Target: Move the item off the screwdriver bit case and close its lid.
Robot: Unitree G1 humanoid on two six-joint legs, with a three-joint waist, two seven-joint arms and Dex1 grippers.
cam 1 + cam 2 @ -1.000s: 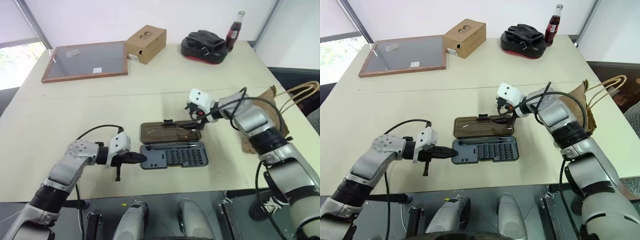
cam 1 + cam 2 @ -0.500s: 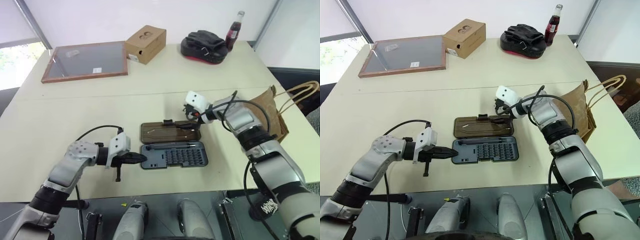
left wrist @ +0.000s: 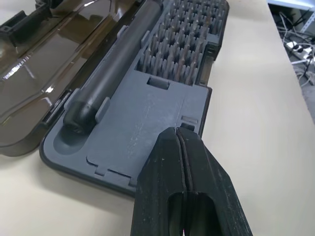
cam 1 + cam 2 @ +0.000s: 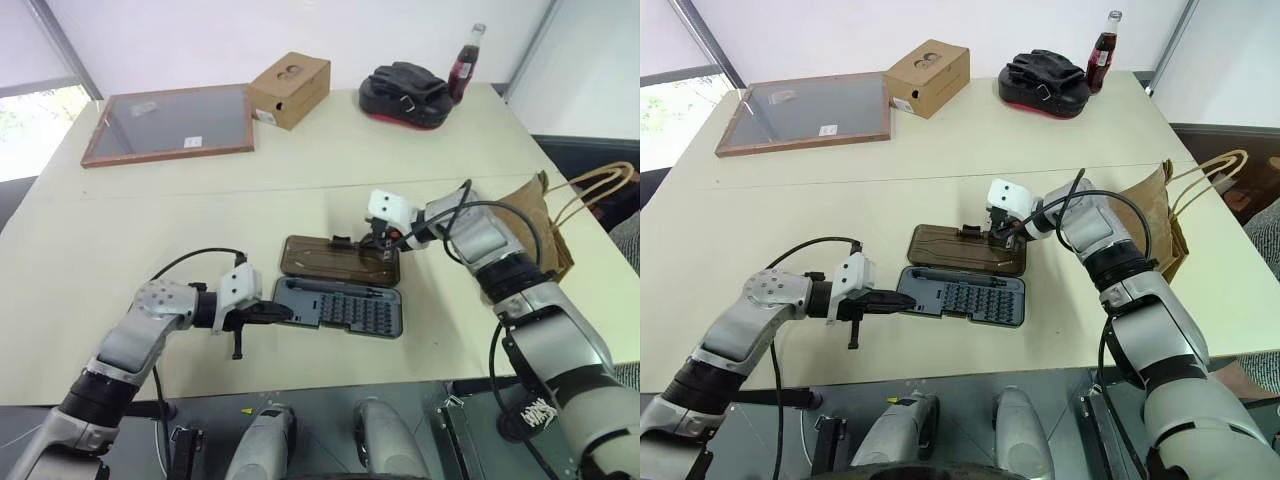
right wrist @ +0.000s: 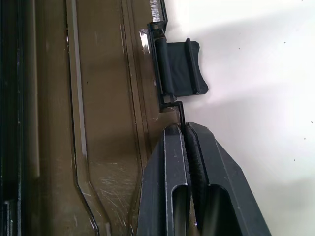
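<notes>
You had the creased brown kraft paper bag [image 4: 535, 225] parked right, clear of the flat dark grey plastic bit case [image 4: 340, 306], whose near-left tray corner your closed, empty left end effector [image 4: 282, 314] pinned while the right end effector [image 4: 998, 238] pinched the smoky-brown translucent lid [image 4: 338, 259] beside its black latch [image 5: 179, 67], ready to fold.

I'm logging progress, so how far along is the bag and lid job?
Done: the bag lies on the table, off the case. In hand: the right end effector is shut on the edge of the open lid; the shut left end effector rests on the tray. Left: swinging the lid closed.
</notes>
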